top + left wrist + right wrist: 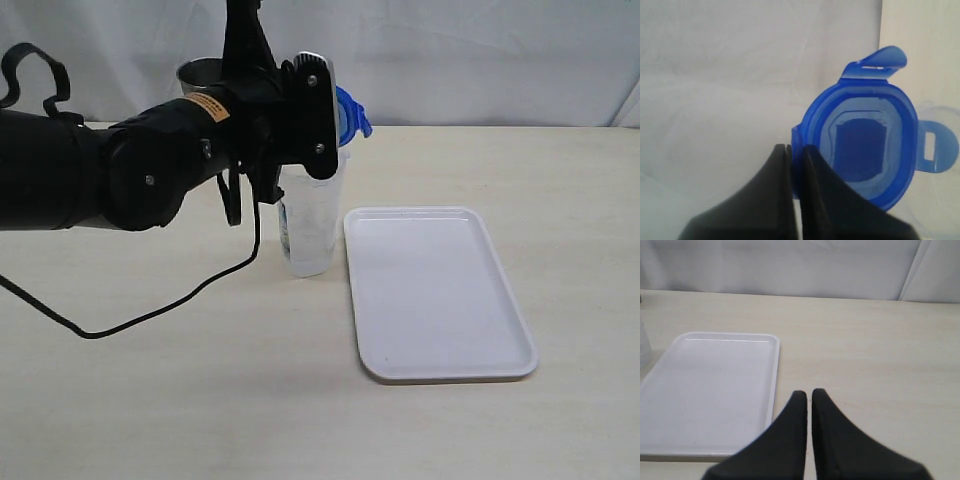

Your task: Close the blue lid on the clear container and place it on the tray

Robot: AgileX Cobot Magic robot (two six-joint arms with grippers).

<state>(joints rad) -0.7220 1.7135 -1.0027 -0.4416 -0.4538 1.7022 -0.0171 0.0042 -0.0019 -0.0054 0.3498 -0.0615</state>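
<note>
Bare worktop [200, 420] filled the front of the exterior view, crossed by a black cable [160, 310] that looped down from the left arm [120, 180]. Next came the white tray [430, 290], lying flat on the right. The clear container [310, 225] stood upright on the worktop just beside the tray's left edge, near its far corner and outside its rim. A printed label showed on the container's side; what was in it I could not tell.

The left arm's bulk hid its claw in that view, and only part of the blue lid [352, 115] poked out past the wrist, at the container's mouth. Whether it touched the rim was not visible. The left wrist view showed what the exterior view could not: the left claw [795, 148] was clamped on the lid's edge, fingers almost together, with a dark square patch at the lid's centre.

A steel tumbler [198, 75] stood behind the arm.

Only the right wrist view showed the right claw [809, 394]: closed on nothing, above the worktop beside the tray.
</note>
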